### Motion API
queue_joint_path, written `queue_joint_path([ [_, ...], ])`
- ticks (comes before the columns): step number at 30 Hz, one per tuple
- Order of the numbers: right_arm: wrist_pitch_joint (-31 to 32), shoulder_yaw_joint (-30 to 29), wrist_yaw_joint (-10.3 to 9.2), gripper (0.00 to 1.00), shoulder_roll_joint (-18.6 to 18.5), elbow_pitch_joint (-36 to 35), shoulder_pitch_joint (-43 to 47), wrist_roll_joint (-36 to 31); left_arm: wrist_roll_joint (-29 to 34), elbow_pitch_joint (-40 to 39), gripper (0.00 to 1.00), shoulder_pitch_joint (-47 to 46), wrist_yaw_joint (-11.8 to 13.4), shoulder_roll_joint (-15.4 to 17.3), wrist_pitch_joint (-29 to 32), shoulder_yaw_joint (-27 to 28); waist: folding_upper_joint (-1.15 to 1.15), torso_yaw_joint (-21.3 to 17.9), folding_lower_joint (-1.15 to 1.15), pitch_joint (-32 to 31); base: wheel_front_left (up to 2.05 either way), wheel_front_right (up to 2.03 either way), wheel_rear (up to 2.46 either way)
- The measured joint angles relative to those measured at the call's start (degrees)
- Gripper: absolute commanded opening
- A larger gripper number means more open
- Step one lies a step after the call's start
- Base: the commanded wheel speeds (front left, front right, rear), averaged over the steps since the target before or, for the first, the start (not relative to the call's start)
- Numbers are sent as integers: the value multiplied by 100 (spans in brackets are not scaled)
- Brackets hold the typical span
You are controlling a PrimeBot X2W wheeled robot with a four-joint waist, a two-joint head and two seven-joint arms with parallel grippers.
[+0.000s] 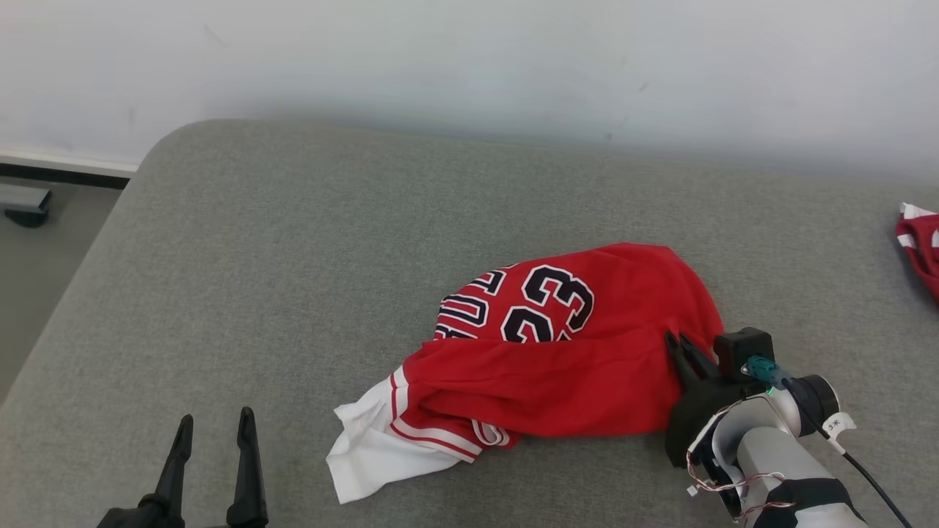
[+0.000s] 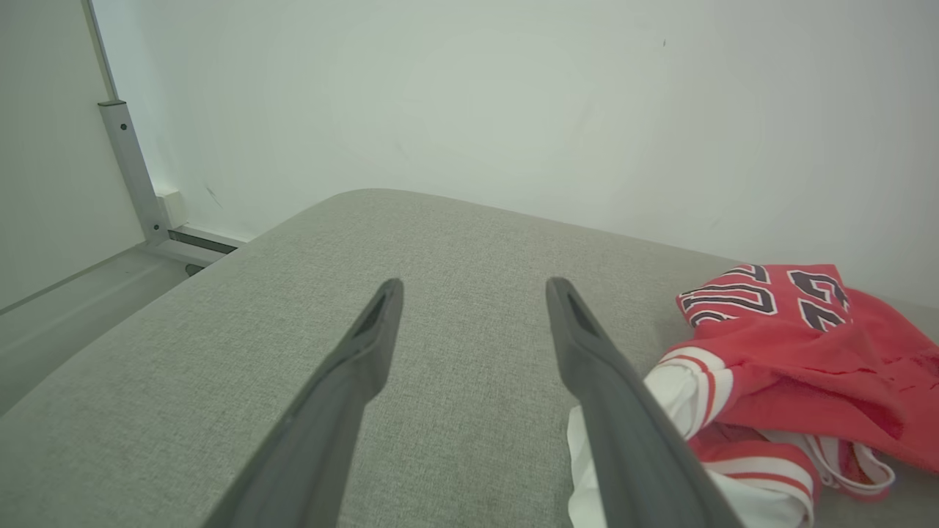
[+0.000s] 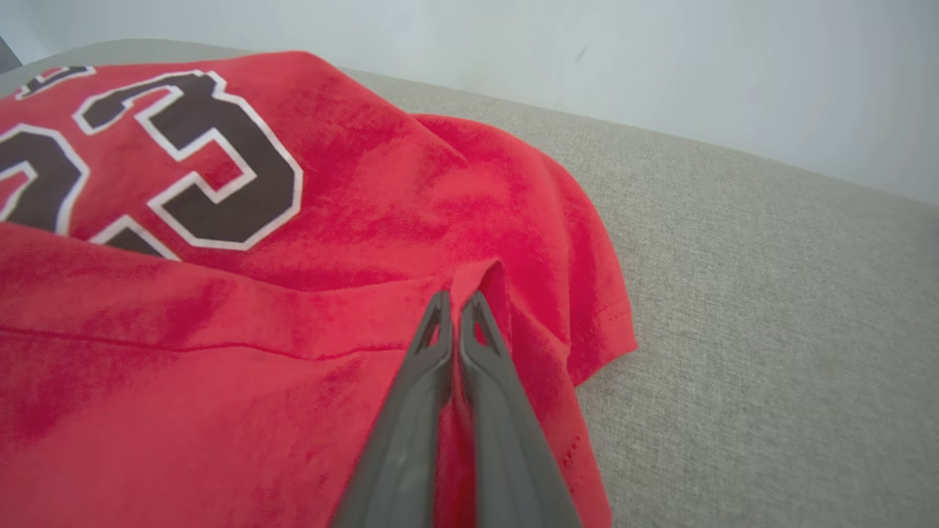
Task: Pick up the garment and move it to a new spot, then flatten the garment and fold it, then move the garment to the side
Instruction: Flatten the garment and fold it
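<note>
I'm pinching the red garment (image 1: 557, 367) with my right gripper (image 1: 678, 339).
Its fingers (image 3: 418, 411) are pressing together on a fold; my left gripper (image 1: 216, 415) is hovering spread over the grey cushion (image 1: 293, 257).

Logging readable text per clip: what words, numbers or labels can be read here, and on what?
"23": large dark, white-edged number on the red jersey, upside down in the head view.
A second number and dark letters next to it: cut off by folds, not readable.
White tag near the right wrist: print too small to read.
</note>
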Motion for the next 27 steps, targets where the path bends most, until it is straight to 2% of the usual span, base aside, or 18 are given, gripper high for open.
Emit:
queue_joint_path([
  [3,-103,23,0,0,7,-105,5,4,7,5,100,7,-1,-8,0,18,0,-58,0,-36,0,0,0],
  [6,-163,-7,0,0,55,-561,94,168,7,4,100,52,-1,-8,0,83,0,-175,0,-105,0,0,0],
  [9,-171,-38,0,0,56,-1551,516,304,1,12,100,167,-2,-10,1,140,0,-338,0,-173,0,0,0],
  [13,-172,-67,0,0,-164,-2853,1454,365,-31,12,100,268,1,-12,0,151,0,-593,0,-251,0,0,0],
  [19,-174,-504,0,0,-334,-4256,2876,560,-62,1,100,283,12,-12,1,154,0,-988,0,-309,0,0,0],
  [21,-176,-582,0,0,-348,-4498,3200,584,-69,2,100,285,29,-12,0,154,-1,-1111,-1,-308,0,0,0],
  [27,-187,-689,0,0,-381,-4492,3688,601,-74,91,100,264,29,-13,0,83,0,-1390,-1,-262,0,0,0],
])
